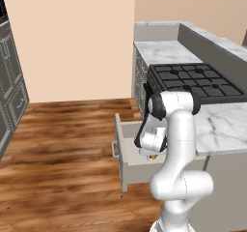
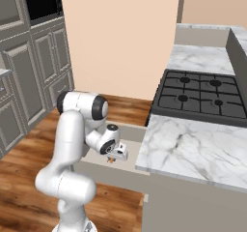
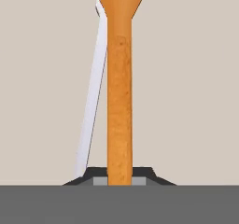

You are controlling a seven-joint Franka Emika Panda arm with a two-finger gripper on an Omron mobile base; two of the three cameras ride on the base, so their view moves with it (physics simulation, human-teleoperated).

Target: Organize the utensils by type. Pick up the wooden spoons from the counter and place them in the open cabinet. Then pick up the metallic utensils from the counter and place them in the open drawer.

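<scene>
My gripper (image 1: 153,154) (image 2: 112,159) (image 3: 119,178) hangs low inside the open drawer (image 1: 126,144) (image 2: 108,174), shut on the slim orange wooden spoon. The spoon's handle runs straight up from between the fingertips in the hand view. A small orange tip of the spoon (image 1: 153,157) (image 2: 110,161) pokes out below the hand. A thin silver utensil (image 3: 93,101) lies on the pale drawer floor (image 3: 186,78), just left of the spoon. The white marble counter (image 1: 226,124) (image 2: 193,149) is bare beside the drawer. The wooden spoon and the cabinets are in view.
A black gas hob (image 1: 198,81) (image 2: 202,95) sits on the counter beyond the drawer. Tall dark grey cupboards (image 1: 9,81) (image 2: 29,66) stand across the wooden floor (image 1: 67,144). The drawer front with its metal handle (image 1: 114,149) juts out over the floor.
</scene>
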